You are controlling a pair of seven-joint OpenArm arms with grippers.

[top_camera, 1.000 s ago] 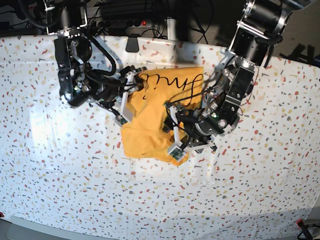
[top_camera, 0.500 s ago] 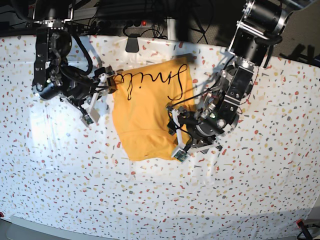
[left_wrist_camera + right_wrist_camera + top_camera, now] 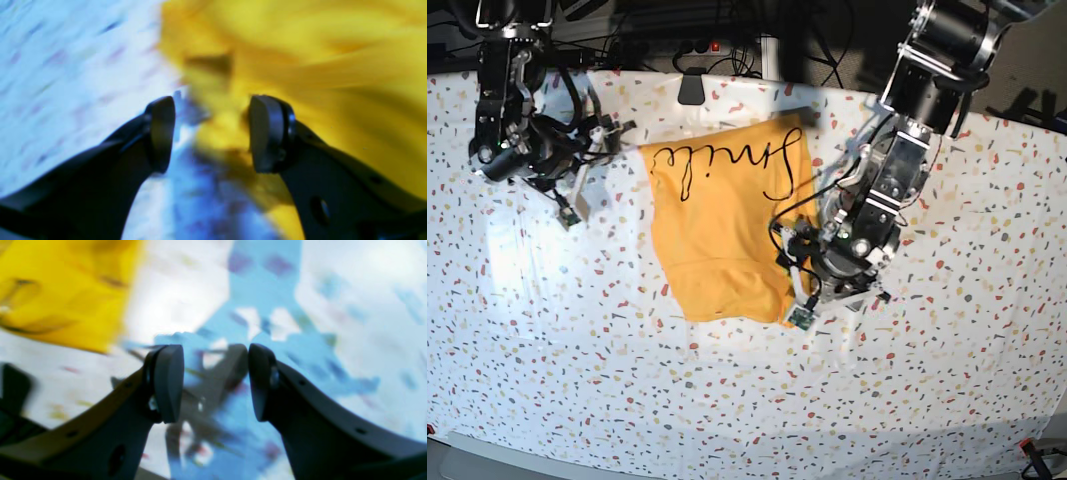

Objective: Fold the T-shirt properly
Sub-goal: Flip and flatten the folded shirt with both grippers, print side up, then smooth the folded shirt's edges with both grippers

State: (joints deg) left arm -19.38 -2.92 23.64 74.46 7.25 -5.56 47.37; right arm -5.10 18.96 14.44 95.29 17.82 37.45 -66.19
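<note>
The orange-yellow T-shirt (image 3: 717,230) lies folded in the middle of the table, with the black "Smile" lettering (image 3: 727,160) upside down along its far edge. My left gripper (image 3: 793,286) is open at the shirt's near right corner. In the left wrist view the left gripper (image 3: 211,133) has its pads apart, and the blurred edge of the shirt (image 3: 317,66) lies between and under them. My right gripper (image 3: 590,172) is open and empty, left of the shirt and apart from it. In the right wrist view the right gripper (image 3: 216,383) is over bare cloth, with the shirt (image 3: 60,296) at the upper left.
The table (image 3: 577,350) is covered by a white cloth with coloured speckles. A dark grey block (image 3: 692,88) sits at the far edge behind the shirt. Cables and a power strip (image 3: 697,45) lie beyond the far edge.
My right gripper has let go of the shirt's far left corner and moved left, away from it. The shirt now lies flatter. My left gripper has shifted slightly right at the near right corner.
</note>
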